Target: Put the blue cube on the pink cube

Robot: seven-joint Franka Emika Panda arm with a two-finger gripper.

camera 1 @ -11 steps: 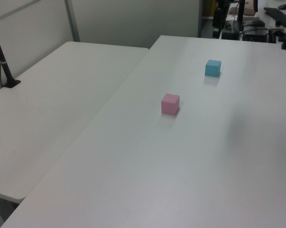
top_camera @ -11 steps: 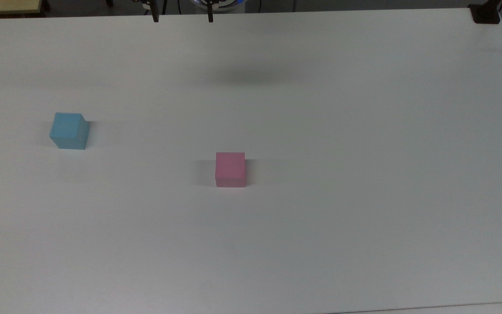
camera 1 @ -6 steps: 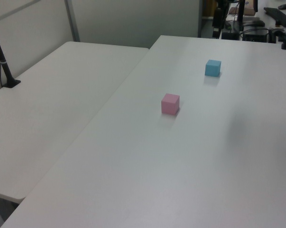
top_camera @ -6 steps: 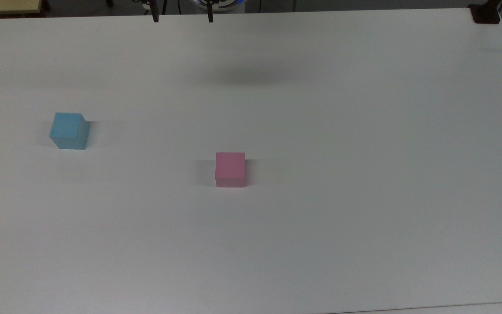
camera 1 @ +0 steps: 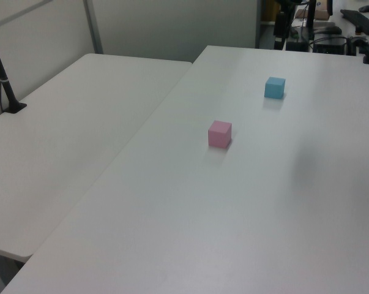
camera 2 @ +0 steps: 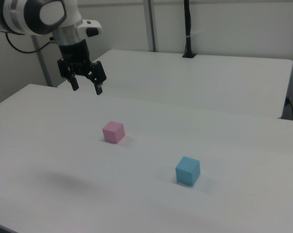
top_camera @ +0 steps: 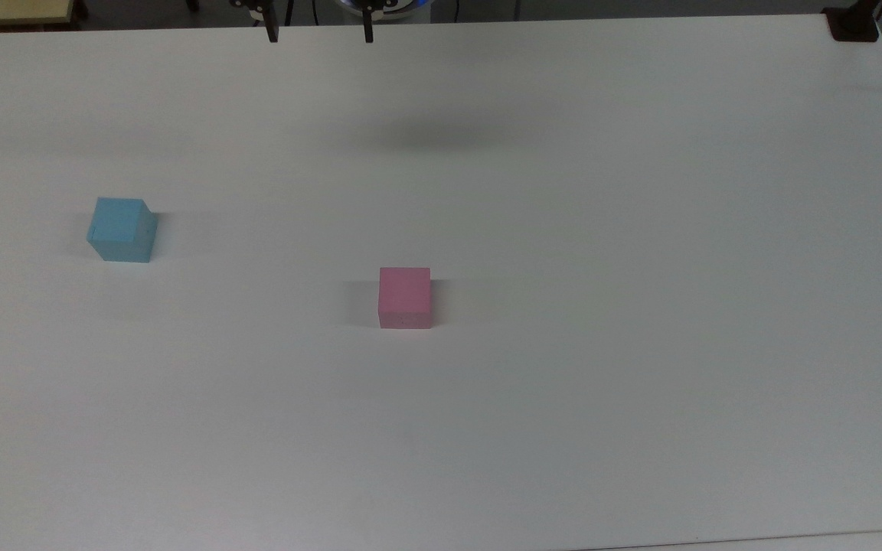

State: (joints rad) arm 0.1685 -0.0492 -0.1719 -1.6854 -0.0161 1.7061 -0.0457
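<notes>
The blue cube (top_camera: 122, 229) sits on the white table (top_camera: 640, 306) toward the top view's left, alone and upright. The pink cube (top_camera: 405, 298) rests near the table's middle, well apart from it. In the right view the pink cube (camera 2: 113, 131) lies behind and to the left of the blue cube (camera 2: 187, 171); in the left view the blue cube (camera 1: 274, 87) is beyond the pink cube (camera 1: 219, 133). My gripper (camera 2: 87, 90) hangs open and empty high above the table, up and to the left of the pink cube. Its fingertips (top_camera: 272, 34) poke in at the top view's upper edge.
A second white table (camera 1: 80, 122) adjoins along one long side. A black post on a clamp (camera 1: 5, 79) stands on that table's far edge. Another black clamp (top_camera: 854, 27) sits on the top view's upper right corner. Desks with equipment (camera 1: 331, 37) lie beyond.
The gripper's fingertips and its shadow have hardly moved. Both cubes are where they were.
</notes>
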